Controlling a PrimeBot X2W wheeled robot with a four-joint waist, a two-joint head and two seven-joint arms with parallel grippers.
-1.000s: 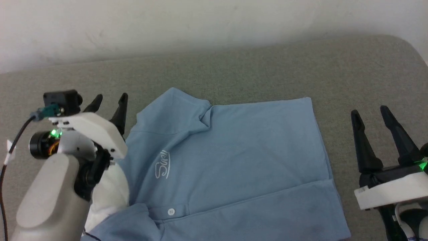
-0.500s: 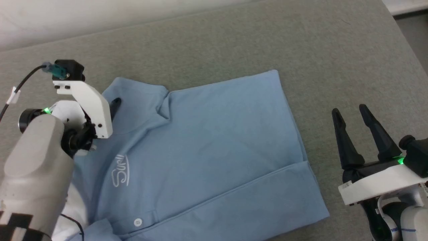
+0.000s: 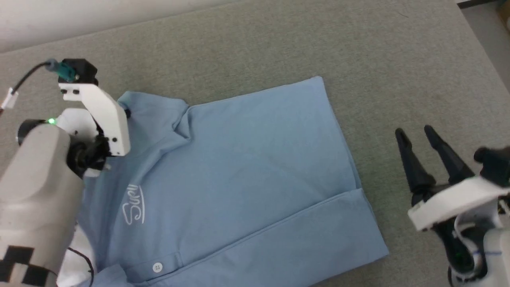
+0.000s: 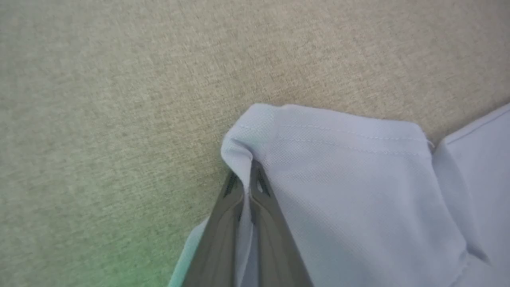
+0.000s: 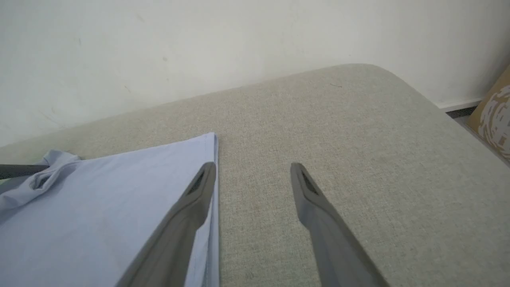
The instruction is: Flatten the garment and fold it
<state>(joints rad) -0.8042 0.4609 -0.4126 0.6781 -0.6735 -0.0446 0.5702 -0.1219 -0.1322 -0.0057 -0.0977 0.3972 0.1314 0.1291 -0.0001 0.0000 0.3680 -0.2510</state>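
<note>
The light blue knit polo shirt (image 3: 239,167) lies spread on the grey woven fabric cushion (image 3: 358,48), a pale wall (image 3: 59,20) behind. The left gripper (image 4: 244,181) meets its far left corner; the right gripper (image 3: 414,132) stands apart, rightward.

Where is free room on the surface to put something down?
Free: grey fabric surface between the light blue knit polo shirt and pale wall, and around the open right gripper. Crowded: shirt corner in the left gripper.

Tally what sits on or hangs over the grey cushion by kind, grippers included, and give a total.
light blue polo shirt: 1
grippers: 2 (left gripper shut on the shirt's edge, right gripper open beside the shirt)
total: 3
</note>
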